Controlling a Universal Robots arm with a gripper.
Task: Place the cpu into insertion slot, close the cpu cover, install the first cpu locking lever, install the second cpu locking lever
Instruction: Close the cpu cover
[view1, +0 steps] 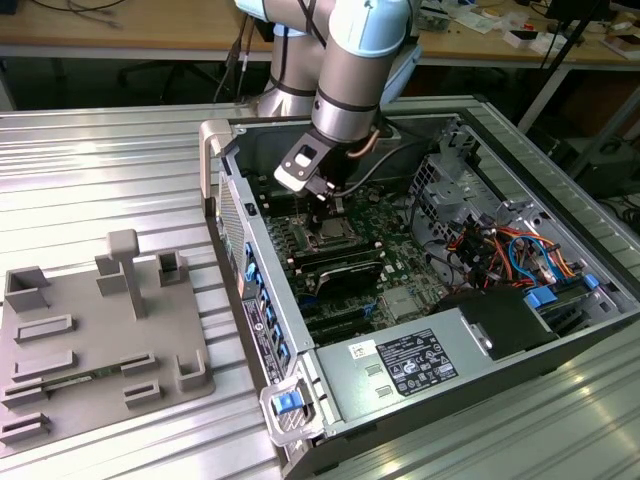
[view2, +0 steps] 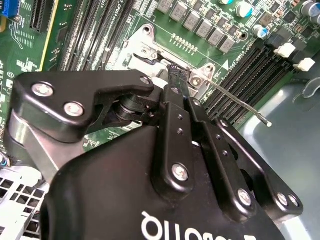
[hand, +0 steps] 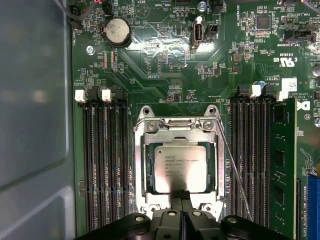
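Inside the open computer case (view1: 250, 300), the cpu (hand: 180, 170) sits in the insertion slot (hand: 149, 187), with the cpu cover (hand: 177, 134) lying down over its edges. Your gripper (hand: 181, 200) hangs just at the cover's edge, fingers pressed together with nothing visible between them. A thin locking lever (hand: 235, 175) stands out beside the cover, unlatched. It looks like stiff, springy wire, probably best pushed near its free end, well clear of the fragile chip.
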